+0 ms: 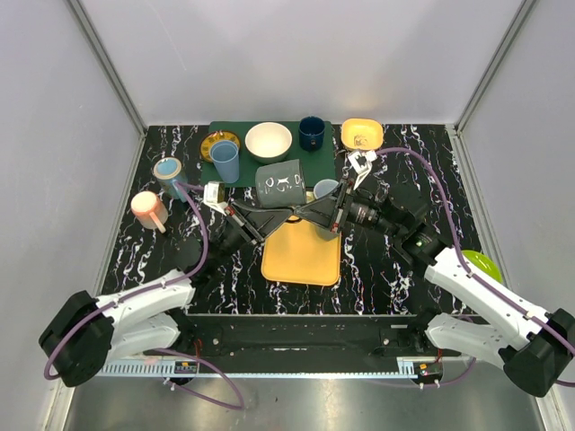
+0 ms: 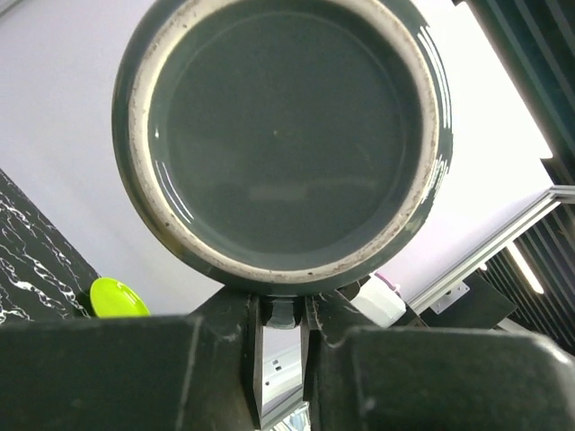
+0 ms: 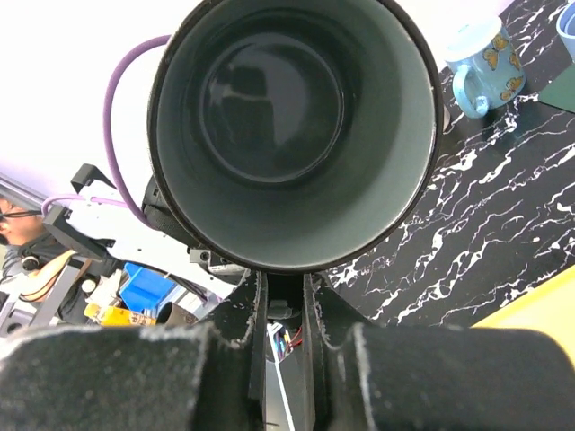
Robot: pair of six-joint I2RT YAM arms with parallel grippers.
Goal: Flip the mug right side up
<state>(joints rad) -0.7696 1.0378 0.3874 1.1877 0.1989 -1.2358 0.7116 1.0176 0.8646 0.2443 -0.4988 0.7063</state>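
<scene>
Left end effector (image 2: 284,316): its fingers (image 2: 241,341) are pressed almost together just under the base of the grey mug (image 1: 280,184), pinching a small dark part of it that is judged to be the handle.
Right end effector (image 3: 285,310): its fingers (image 3: 243,316) are likewise drawn close, pinching a similar dark part just under the mug's open mouth, so the mug is gripped from both sides.
Desk (image 1: 395,269): a black marbled top, with both arm bases bolted at its near edge.
Left arm (image 1: 144,305): extended from the near left corner toward the middle, with the forearm low and the wrist pointed at the right edge.
Right arm (image 1: 476,287): mirrored from the near right corner, with the wrist pointed at the left edge, so the two end effectors meet tip to tip.
Green mat (image 1: 322,163): laid along the far edge.
Yellow tray (image 1: 301,256): laid in the middle of the desk, nearer than the mat.
Mug position: held over the middle of the desk, above the mat's near edge. It is judged to be lifted off the surface and lies on its side, base toward the left edge and mouth toward the right edge.
Done: the mug is judged to be picked up and brought halfway round.
Remaining: the mouth is yet to be turned upward, the mug set down on its base, and both grips released.
</scene>
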